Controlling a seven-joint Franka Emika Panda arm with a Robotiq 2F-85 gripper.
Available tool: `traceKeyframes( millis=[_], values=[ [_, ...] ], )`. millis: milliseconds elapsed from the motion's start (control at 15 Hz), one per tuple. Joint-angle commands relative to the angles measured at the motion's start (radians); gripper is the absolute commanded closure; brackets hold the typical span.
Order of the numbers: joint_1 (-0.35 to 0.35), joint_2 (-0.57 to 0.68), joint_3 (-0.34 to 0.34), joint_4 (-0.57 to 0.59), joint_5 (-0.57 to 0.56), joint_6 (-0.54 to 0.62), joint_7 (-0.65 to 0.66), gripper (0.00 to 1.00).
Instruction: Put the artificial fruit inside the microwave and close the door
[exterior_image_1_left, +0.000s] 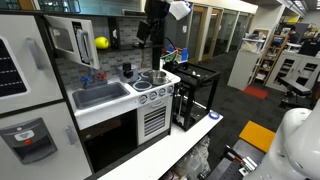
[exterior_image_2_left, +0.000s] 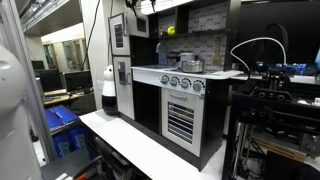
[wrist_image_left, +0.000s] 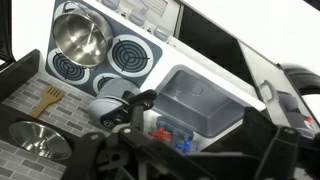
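Seemingly, round yellow toy fruit (exterior_image_1_left: 101, 43) lies inside boxy white microwave (exterior_image_1_left: 95, 28); released, empty gripper (exterior_image_1_left: 143, 35), at three o'clock, should next shut white-framed door (exterior_image_1_left: 62, 40).

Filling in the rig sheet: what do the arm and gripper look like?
White arm shell in an exterior view, with a black, blocky gripper below it. Wrist view: black fingers and dark linkages. No markings legible.

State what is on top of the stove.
A steel pot stands on the stove; one burner beside it is bare. What lies under the pot is covered.
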Motion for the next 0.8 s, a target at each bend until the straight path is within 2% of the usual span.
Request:
traceKeyframes(
  millis=[0, 667, 733],
  values=[
    [-0.006, -0.01, -0.01, 0.028, 0.072, -0.076, -0.064, 0.0],
    [0.007, 0.067, -0.017, 0.161, 0.289, -0.094, -0.203, 0.0],
    [-0.001, 0.031, -0.003, 0.111, 0.246, -0.069, -0.157, 0.0]
  ],
)
